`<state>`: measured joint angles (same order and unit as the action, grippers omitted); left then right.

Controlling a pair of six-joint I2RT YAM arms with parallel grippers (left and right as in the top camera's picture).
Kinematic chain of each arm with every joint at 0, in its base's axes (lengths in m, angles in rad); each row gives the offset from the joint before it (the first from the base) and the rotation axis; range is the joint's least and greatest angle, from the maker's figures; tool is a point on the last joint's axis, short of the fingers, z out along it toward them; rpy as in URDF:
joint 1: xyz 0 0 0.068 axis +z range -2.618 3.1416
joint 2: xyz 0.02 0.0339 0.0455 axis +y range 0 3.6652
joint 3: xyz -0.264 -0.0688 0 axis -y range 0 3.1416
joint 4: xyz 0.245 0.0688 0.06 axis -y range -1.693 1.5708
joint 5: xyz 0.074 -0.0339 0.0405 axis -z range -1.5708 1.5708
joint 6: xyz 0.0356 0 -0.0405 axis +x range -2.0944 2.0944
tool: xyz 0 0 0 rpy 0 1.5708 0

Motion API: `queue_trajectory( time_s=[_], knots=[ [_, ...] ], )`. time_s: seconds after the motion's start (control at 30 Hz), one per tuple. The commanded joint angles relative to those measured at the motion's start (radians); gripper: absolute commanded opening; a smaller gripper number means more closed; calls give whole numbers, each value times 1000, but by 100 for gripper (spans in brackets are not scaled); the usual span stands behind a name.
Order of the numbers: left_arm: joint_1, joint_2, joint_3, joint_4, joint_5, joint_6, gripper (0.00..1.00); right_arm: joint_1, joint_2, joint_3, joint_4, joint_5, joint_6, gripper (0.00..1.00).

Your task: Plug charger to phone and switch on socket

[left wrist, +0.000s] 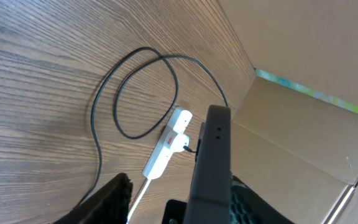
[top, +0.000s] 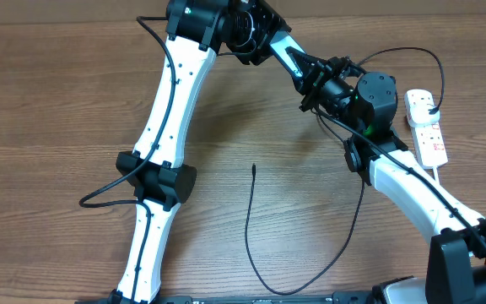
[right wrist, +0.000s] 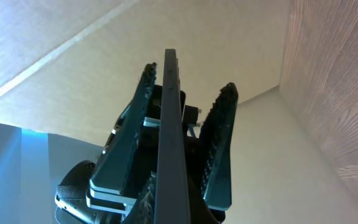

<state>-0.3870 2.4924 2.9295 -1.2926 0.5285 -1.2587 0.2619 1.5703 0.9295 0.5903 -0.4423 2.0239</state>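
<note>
Right jaws were closed on the phone [right wrist: 169, 137], which stood edge-on between their ribbed pads [right wrist: 221, 149], lifted off the counter [top: 57, 101] at the far side of the scene; left jaws were spread wide on either side of the same phone, one finger [left wrist: 112, 198] well clear of it and the other much closer, though I could not tell whether that one touched; from overhead both sets of jaws met far and right of centre, and the phone itself was too hidden there to make out; the socket [top: 426, 127] lay flat on the counter at the right edge, just right of the right arm [top: 412, 190], with red marks on its top and its white cord [left wrist: 137, 198] trailing toward the near side; a black plug [left wrist: 189, 147] sat in it; the charger [top: 250, 228] ran from there in a loose loop on the far side, passed near the right arm, and swept round along the near edge of the counter; its small connector tip [top: 253, 167] rested loose on the bare wood near the middle, well apart from the phone and left of both sets of jaws; a cardboard wall [left wrist: 291, 143] stood behind the socket.
</note>
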Motion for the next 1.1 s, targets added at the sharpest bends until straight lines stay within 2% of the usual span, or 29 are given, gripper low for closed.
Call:
queue_trajectory(
  time_s=[0.0, 0.23, 0.33, 0.47, 0.67, 0.93, 1.07],
  knots=[
    [-18, -1, 18, 12, -9, -2, 48, 3, -8, 20, 26, -23, 138, 4],
    [-18, -1, 18, 20, -11, -2, 41, 3, -8, 20, 26, -18, 138, 4],
    [-18, -1, 18, 38, 2, 6, 42, 3, -8, 20, 26, -19, 138, 4],
    [-18, 0, 18, 65, 15, 8, 54, 3, -8, 20, 26, -19, 138, 4],
    [-18, 7, 9, 69, 16, 25, 65, 3, -8, 20, 26, -17, 138, 4],
    [-17, 21, 1, 146, 93, 62, 82, 3, -8, 20, 21, -2, 138, 4],
    [-17, 22, 1, 146, 93, 74, 98, 0, -8, 20, 22, 15, 138, 4]
  ],
)
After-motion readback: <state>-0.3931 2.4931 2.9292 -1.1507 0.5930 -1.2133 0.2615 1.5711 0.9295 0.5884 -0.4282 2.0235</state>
